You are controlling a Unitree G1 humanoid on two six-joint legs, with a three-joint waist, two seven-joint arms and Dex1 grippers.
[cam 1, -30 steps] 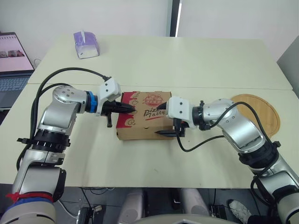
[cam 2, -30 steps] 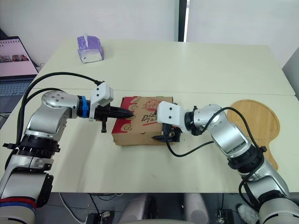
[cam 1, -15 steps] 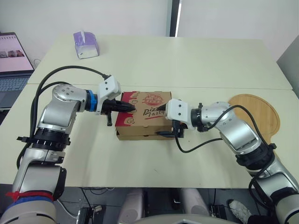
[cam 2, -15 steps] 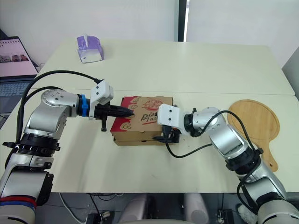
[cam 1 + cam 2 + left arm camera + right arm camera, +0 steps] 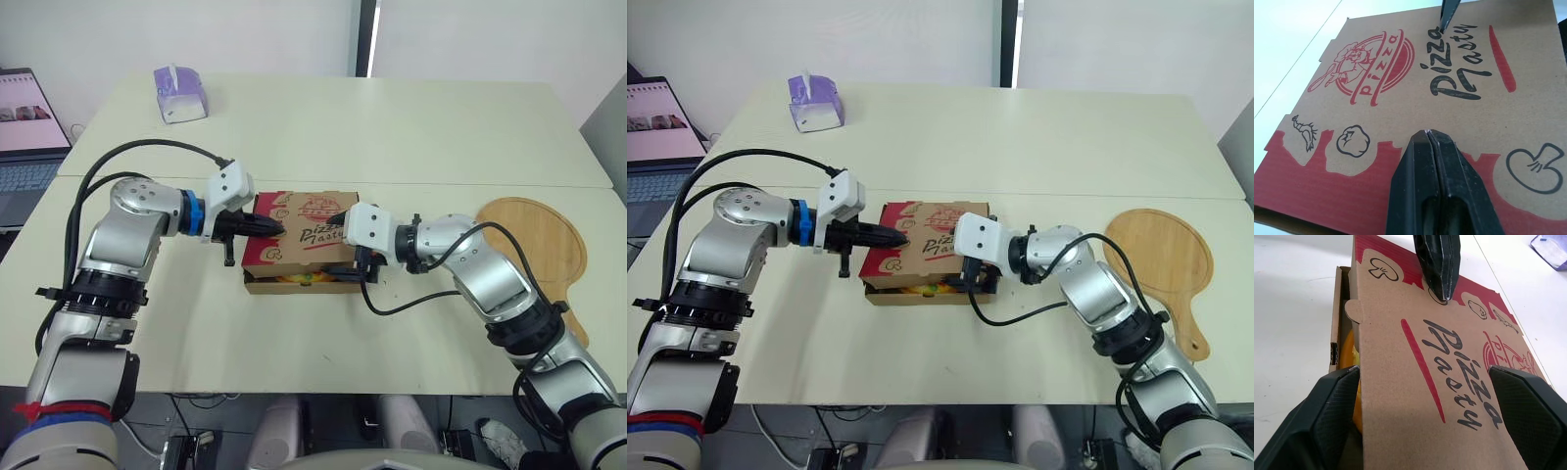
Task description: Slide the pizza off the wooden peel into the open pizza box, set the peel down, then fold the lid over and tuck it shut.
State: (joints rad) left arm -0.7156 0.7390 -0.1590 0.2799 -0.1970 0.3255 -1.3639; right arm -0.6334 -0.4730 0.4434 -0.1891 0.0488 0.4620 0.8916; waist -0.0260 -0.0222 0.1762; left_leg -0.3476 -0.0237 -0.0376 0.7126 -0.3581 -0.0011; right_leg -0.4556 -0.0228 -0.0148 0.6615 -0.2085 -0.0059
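Lid (image 5: 1400, 83) of the pizza box (image 5: 257, 257) is noted folded over the base but not tucked: along the near edge a gap is seen, and the pizza (image 5: 1348, 363) shows yellow-orange through it. The left claw (image 5: 1428, 134) is recorded pinched fully together with nothing held, its tip set on the lid's red border, the printed mushroom just beside it and the round logo beyond it. The right claw (image 5: 1424, 371) is recorded spread wide and gripping nothing, the lid's corner lying between its two fingers. One fingertip (image 5: 1445, 17) is placed on the lid top at the black lettering; the other finger (image 5: 1327, 421) is held beside the gap, near the pizza's edge. The two claws face each other across the lid, apart. The wooden peel (image 5: 544, 240) is noted flat on the table (image 5: 392, 127), well apart from the right claw, on the side away from the box. A purple tissue box (image 5: 179, 93) and a laptop (image 5: 24, 147) are noted far beyond the left claw.
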